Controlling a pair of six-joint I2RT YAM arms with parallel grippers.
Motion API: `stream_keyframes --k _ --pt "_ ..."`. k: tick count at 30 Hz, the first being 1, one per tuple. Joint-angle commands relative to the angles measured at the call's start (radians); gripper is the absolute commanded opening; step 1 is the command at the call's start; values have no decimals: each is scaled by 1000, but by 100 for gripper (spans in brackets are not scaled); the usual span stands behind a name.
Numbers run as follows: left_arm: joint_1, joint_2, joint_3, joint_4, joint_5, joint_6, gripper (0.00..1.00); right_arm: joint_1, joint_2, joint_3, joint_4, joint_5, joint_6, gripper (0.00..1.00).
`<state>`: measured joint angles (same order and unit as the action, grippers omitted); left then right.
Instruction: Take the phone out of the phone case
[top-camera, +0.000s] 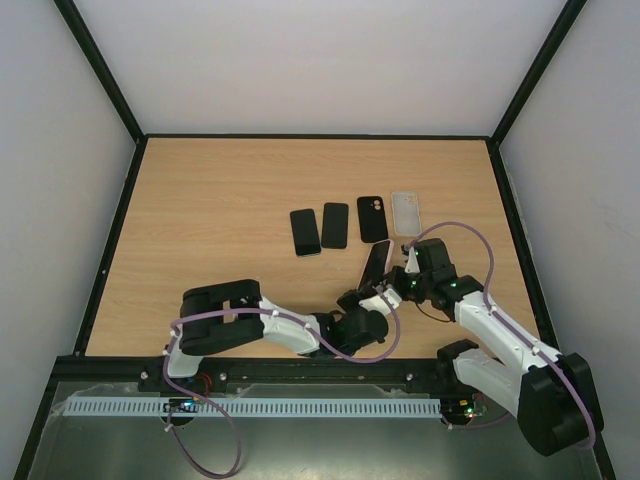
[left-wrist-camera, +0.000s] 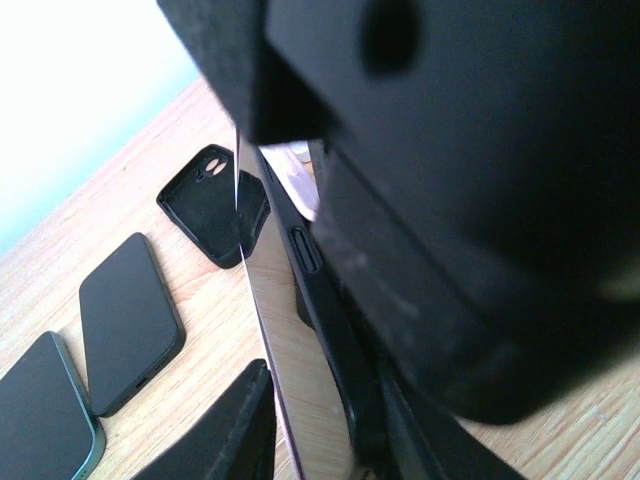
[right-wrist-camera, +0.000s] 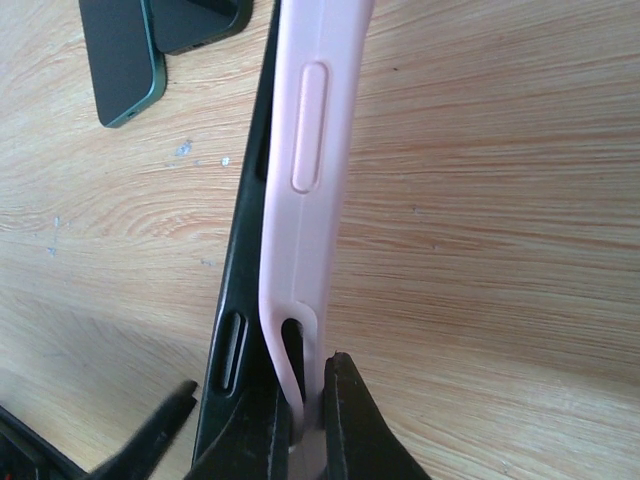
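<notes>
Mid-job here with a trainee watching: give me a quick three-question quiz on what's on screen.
1. True or false: the right gripper is pinching the pink case.
2. How many items lie flat on the table? A two, B four, C six.
3. Which flat-lying item sits farthest right in the top view?
Key: 1 true; 2 B; 3 the clear case.
</notes>
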<state>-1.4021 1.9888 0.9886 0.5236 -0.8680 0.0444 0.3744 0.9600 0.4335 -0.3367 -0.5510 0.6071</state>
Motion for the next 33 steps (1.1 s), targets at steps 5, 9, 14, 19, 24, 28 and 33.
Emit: stream_keyframes --k 5,9,14,19,24,28,33 --pt "62 -33 -31 -54 -88 -78 7 26 -39 2 -45 -115 -18 2" --pt "67 -90 -57 -62 -77 -136 2 26 -30 7 -48 -80 -19 2" --pt "71 -167 -90 -76 -45 -188 2 26 -20 16 -54 -58 -32 2" --pt "78 -248 -122 -97 -8 -240 2 26 -21 25 -67 -20 -43 2" --pt "85 -299 -151 -100 6 -276 2 26 -31 27 -71 -14 -47 2" --pt "93 -320 -169 -100 15 -293 3 27 -40 26 -67 -21 -45 2" --pt "96 -326 -179 -100 21 -302 2 27 -46 21 -57 -36 -40 2"
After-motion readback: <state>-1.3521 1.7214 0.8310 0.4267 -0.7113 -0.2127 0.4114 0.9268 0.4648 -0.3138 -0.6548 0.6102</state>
